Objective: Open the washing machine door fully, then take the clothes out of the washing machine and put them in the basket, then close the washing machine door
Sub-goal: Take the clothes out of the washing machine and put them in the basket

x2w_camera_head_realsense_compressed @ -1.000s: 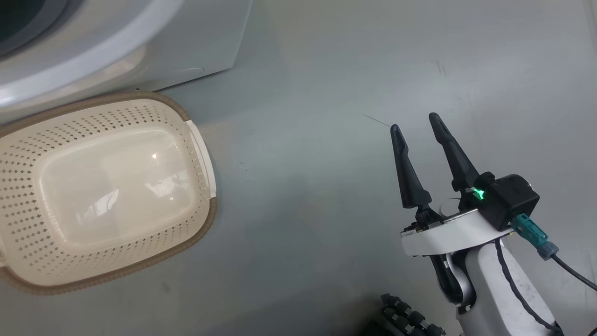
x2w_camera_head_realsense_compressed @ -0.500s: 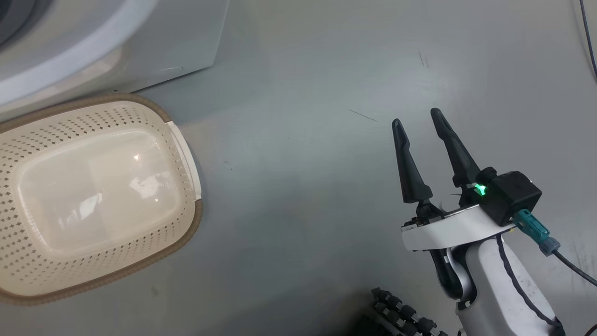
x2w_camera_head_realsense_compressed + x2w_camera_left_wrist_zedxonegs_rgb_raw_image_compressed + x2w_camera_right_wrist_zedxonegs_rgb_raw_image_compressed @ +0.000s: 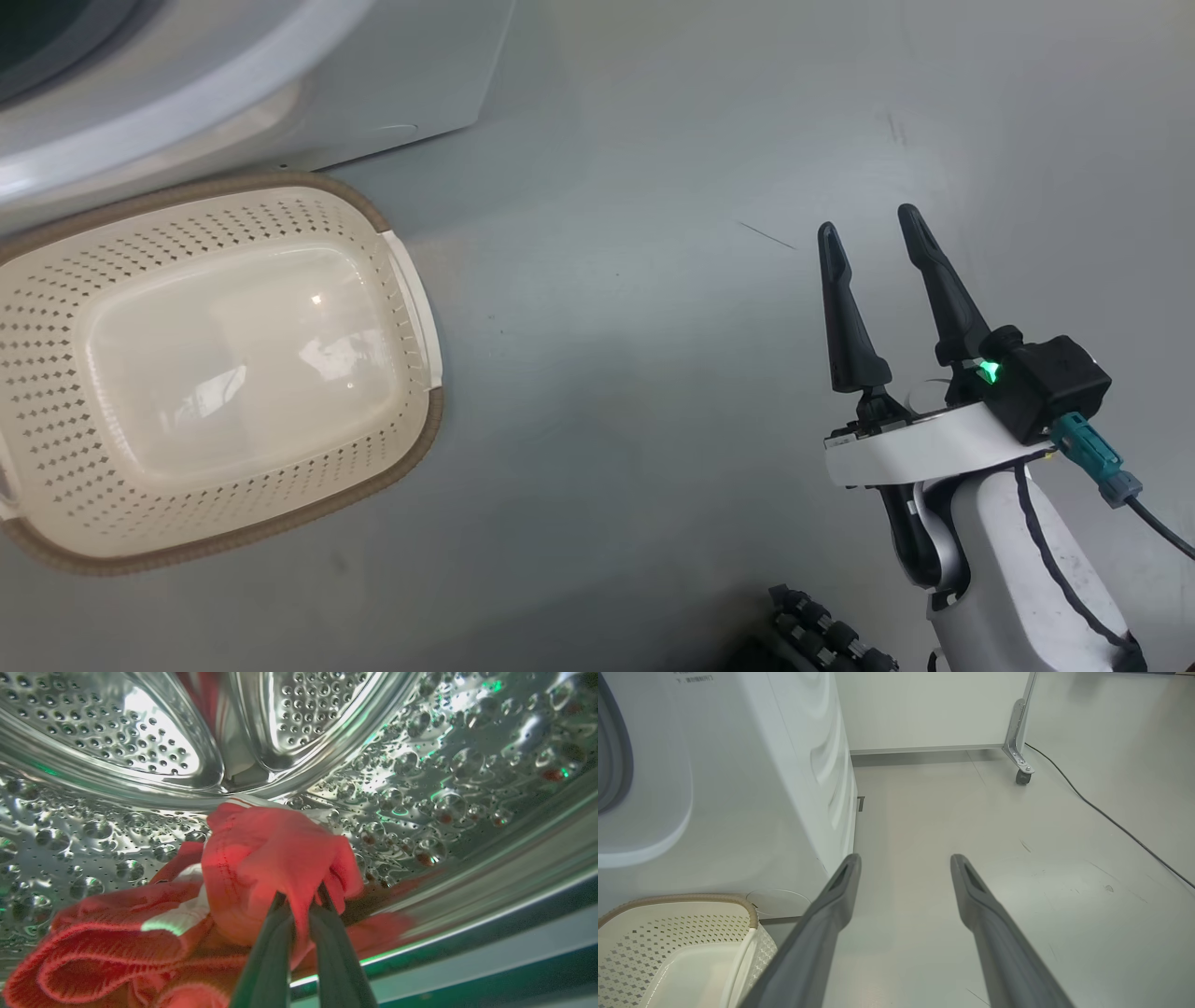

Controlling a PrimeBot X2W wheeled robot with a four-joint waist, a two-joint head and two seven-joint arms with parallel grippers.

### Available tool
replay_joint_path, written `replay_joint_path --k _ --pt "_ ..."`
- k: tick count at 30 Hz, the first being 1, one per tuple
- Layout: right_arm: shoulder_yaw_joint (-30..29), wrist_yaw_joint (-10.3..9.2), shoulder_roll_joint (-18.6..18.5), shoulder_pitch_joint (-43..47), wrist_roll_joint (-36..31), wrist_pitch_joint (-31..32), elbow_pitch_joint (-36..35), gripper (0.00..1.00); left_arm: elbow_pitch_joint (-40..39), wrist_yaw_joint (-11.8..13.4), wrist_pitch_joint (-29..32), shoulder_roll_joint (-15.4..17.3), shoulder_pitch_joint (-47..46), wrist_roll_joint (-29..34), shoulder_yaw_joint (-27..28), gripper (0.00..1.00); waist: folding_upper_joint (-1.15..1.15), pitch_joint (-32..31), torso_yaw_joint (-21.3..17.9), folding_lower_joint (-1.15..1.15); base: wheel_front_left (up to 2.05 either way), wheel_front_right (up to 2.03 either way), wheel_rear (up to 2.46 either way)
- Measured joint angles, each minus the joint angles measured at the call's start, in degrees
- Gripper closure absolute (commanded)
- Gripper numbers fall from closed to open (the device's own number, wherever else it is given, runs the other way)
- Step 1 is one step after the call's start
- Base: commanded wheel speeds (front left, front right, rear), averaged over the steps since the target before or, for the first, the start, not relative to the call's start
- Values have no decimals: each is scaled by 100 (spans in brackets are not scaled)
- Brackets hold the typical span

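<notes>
In the left wrist view my left gripper (image 3: pixel 301 896) is inside the perforated steel drum (image 3: pixel 140 742), shut on a bunched fold of the red clothes (image 3: pixel 275 858). More red fabric with a white stripe lies on the drum floor at lower left. The cream basket (image 3: pixel 411 280) with its brown rim sits empty on the floor against the white washing machine (image 3: pixel 392 75). My right gripper (image 3: pixel 873 229) hangs open over bare floor, well right of the basket (image 3: pixel 752 938), holding nothing. The washing machine door is out of view.
Grey floor stretches right of the washing machine (image 3: pixel 738 788). A caster leg (image 3: pixel 1020 760) and a black cable (image 3: pixel 1111 821) lie at the far right by the white wall. Part of my dark wheeled base (image 3: pixel 822 639) shows at the bottom.
The head camera swung one way and back, shifting the whole picture. The right gripper stays open over the floor and the basket stays empty.
</notes>
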Motion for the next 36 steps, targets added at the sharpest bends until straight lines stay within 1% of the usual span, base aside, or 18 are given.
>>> replay_joint_path --k 3,9,10,23,26,28,31,36 --pt "-64 -1 0 -1 -54 0 0 0 9 0 -246 -66 37 -69 49 100 0 -21 86 0 0 0 0" --pt "-196 -2 -2 0 -192 0 1 0 -48 -1 -792 -331 298 -103 59 100 0 -86 284 0 0 0 0" --pt "-242 -1 -14 1 -231 0 2 0 -105 -1 -1007 -368 383 -101 38 100 0 -114 355 -1 0 0 0" --pt "-417 3 -138 22 -386 0 68 0 -645 2 -2465 -844 1291 -93 13 100 0 -460 782 0 0 0 0" --pt "-492 2 -169 55 -391 0 80 0 -813 51 -2774 -980 1578 -93 10 100 0 -581 878 0 0 0 0" --pt "-537 3 -203 112 -426 0 92 0 -926 56 -2787 -1065 1759 -92 -7 100 0 -670 946 0 0 0 0" --pt "-568 2 -257 204 -446 0 127 0 -1099 68 -2786 -1104 2022 -73 -37 100 0 -813 1053 -1 0 0 0" --pt "-604 2 -288 325 -486 0 155 0 -1469 188 -2787 -1187 2485 10 -42 100 0 -1082 1231 -1 0 0 0"
